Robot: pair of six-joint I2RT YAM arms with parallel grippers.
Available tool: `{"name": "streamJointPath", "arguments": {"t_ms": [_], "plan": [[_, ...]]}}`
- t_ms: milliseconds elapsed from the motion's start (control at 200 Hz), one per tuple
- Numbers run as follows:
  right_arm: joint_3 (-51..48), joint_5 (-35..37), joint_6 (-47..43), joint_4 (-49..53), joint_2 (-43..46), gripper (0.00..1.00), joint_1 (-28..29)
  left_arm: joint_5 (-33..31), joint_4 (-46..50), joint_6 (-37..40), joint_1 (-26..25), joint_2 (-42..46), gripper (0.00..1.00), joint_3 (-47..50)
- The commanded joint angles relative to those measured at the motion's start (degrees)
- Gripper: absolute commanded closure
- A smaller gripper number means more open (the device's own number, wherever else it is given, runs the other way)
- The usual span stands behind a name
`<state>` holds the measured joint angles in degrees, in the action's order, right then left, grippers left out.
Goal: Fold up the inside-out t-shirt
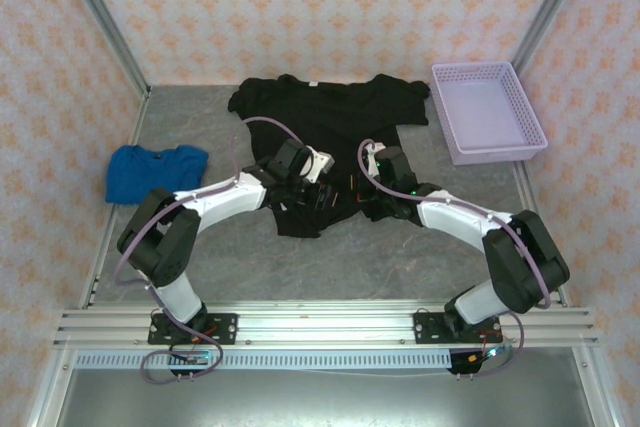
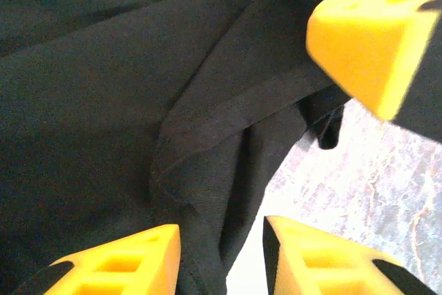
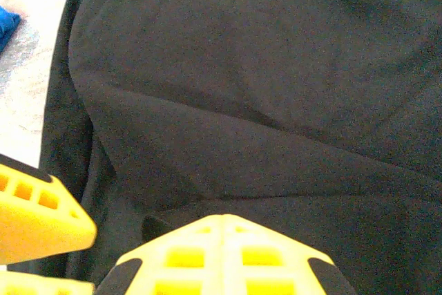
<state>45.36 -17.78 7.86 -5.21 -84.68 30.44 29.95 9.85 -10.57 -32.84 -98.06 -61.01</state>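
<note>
Lying spread on the tabletop (image 1: 420,257), the t-shirt (image 1: 330,112) is seen from above between a blue garment (image 1: 155,172) and a basket (image 1: 488,112). By the left wrist, the left fingers (image 2: 162,246) are shown partly apart, a hem fold lying between them. By the right wrist, the right fingers (image 3: 221,240) are shown pressed together; whether cloth is pinched cannot be told.

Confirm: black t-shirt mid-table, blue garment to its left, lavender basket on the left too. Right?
One slip: the lavender basket sits at the far right, not the left, as the top external view shows. The black t-shirt is mid-table and the blue garment lies to its left.
</note>
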Motion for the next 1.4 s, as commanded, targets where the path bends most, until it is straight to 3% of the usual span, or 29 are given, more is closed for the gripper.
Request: {"name": "streamJointPath", "arguments": {"t_ms": [0,240,440,530,770,811,896,981,996,1021,1066,1236,1391], "plan": [[1.2,0.2,1.5,1.1,-0.7,1.0,-0.3,0.5,-1.2,1.3,0.1,-2.3,0.58,-0.8],[0.0,1.2,1.5,2.6,1.2,1.0,-0.8,-4.1,2.6,3.0,-0.7,-6.1,0.51,-3.1],[-0.6,0.9,1.4,3.7,3.1,1.0,-1.4,-4.1,3.1,3.3,-1.6,-9.2,0.54,-5.0],[-1.0,0.9,1.5,4.1,3.4,1.0,-1.4,-4.0,2.9,3.0,-1.9,-10.2,0.61,-6.1],[-4.4,0.4,1.3,6.6,9.6,1.0,-1.3,-4.2,3.7,2.9,-1.9,-8.4,0.98,-7.1],[-5.8,0.2,1.3,7.0,12.2,0.93,-1.1,-4.3,3.8,2.8,-1.9,-6.7,1.0,-6.7],[-10.3,-0.1,0.6,5.5,18.5,0.65,1.0,-3.5,3.9,1.9,-1.8,-2.2,1.0,-5.7],[-15.5,1.8,0.7,-1.8,21.4,0.5,4.6,-2.4,4.9,0.5,-1.7,1.7,1.0,-5.5],[-16.5,2.4,0.7,-4.4,21.2,0.36,5.4,-2.3,5.1,0.3,-1.7,2.2,1.0,-5.6],[-17.3,3.2,0.7,-7.5,20.4,0.24,6.5,-2.2,5.8,0.2,-1.6,3.1,1.0,-5.8],[-17.4,4.4,0.3,-11.9,18.2,0.17,8.5,-2.2,7.1,0.0,-1.4,4.6,1.0,-6.4],[-14.8,9.7,-3.1,-26.1,5.5,0.32,13.5,-3.7,14.9,0.8,-0.2,9.5,1.0,-10.3],[-11.7,13.4,-4.1,-33.7,-3.6,0.57,14.1,-4.3,18.3,1.7,0.6,12.2,1.0,-11.7]]}}
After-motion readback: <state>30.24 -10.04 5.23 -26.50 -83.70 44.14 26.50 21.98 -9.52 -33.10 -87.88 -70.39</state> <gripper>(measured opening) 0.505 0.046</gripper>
